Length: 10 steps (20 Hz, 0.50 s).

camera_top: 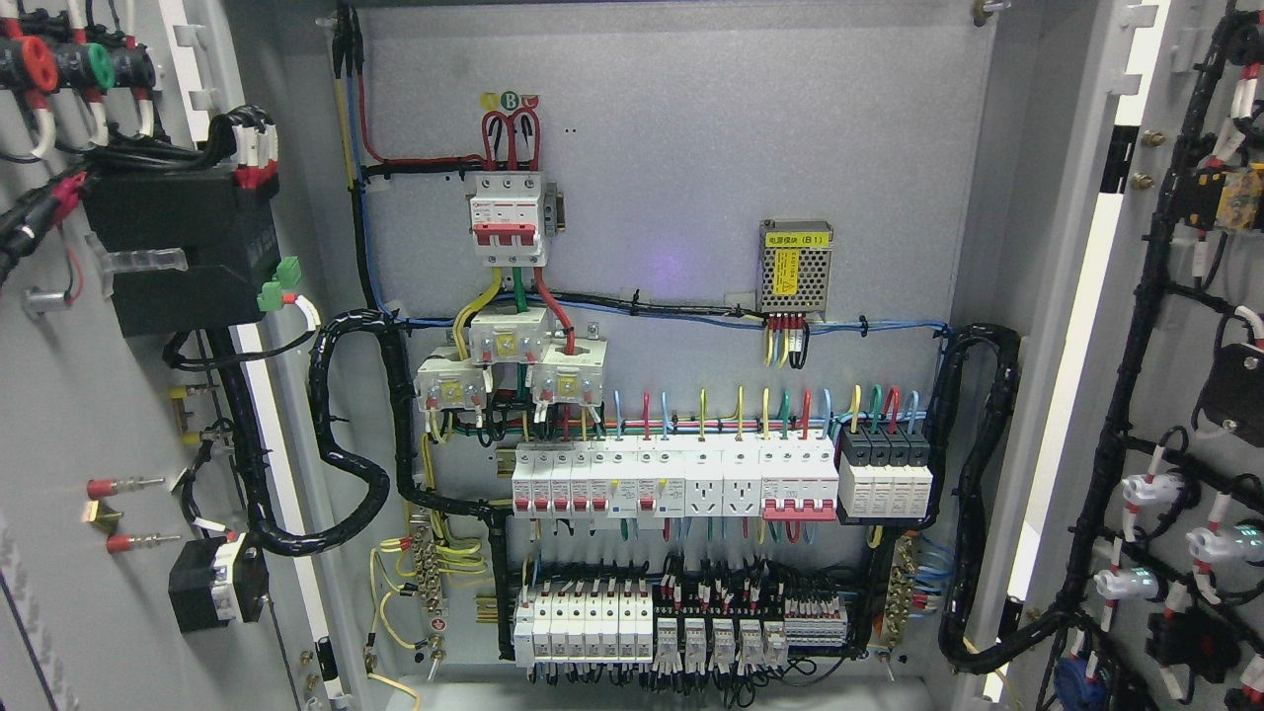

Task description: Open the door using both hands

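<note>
An electrical cabinet stands with both doors swung wide. The left door (59, 444) shows its inner face at the picture's left, carrying a black module and wiring. The right door (1215, 415) shows its inner face at the far right, with black cable looms and indicator lamp backs. Between them the grey back panel (691, 148) is fully exposed. Neither of my hands nor arms appears in the head view.
On the panel sit a red-and-white main breaker (507, 215), a small power supply (795, 267), a row of white breakers (671, 479) and terminal blocks (681, 622). Thick black cable bundles (346, 434) loop from each door to the panel.
</note>
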{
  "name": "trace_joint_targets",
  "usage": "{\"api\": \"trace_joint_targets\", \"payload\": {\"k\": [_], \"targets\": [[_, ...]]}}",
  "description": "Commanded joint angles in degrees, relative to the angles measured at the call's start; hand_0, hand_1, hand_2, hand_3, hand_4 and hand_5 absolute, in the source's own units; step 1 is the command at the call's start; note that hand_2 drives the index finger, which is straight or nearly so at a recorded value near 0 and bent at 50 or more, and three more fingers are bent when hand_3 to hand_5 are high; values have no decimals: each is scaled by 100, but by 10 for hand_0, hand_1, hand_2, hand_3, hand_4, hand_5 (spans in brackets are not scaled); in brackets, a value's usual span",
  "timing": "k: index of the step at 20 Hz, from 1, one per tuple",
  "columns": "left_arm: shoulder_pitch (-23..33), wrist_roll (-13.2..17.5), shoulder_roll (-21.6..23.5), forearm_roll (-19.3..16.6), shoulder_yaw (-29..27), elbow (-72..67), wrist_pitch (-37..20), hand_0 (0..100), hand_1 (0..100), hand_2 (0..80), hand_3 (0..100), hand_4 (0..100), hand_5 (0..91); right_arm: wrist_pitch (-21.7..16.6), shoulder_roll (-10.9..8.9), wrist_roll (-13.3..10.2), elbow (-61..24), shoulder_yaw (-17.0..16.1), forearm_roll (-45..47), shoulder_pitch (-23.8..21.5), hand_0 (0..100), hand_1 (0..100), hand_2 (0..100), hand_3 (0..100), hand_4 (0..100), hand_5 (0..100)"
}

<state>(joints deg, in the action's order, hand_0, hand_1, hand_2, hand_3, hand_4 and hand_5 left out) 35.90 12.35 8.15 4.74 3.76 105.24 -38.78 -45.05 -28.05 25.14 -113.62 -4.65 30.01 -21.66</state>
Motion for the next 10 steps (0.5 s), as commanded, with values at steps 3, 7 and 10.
{"api": "trace_joint_targets", "payload": {"k": [3,7,10], "targets": [[-232,-5,-77,44,28,462,-428,0,0,0,0,26,0,-40,-113,-9,-240,-247,48,284,225,0,0,0,0,0],[-382,-5,-147,53,28,488,-910,0,0,0,0,26,0,250,-113,-9,-240,-221,355,408,225,0,0,0,0,0],[-522,-14,-147,44,37,497,-1499,0,0,0,0,27,0,356,-121,-1,-223,-221,505,443,225,0,0,0,0,0]]}}
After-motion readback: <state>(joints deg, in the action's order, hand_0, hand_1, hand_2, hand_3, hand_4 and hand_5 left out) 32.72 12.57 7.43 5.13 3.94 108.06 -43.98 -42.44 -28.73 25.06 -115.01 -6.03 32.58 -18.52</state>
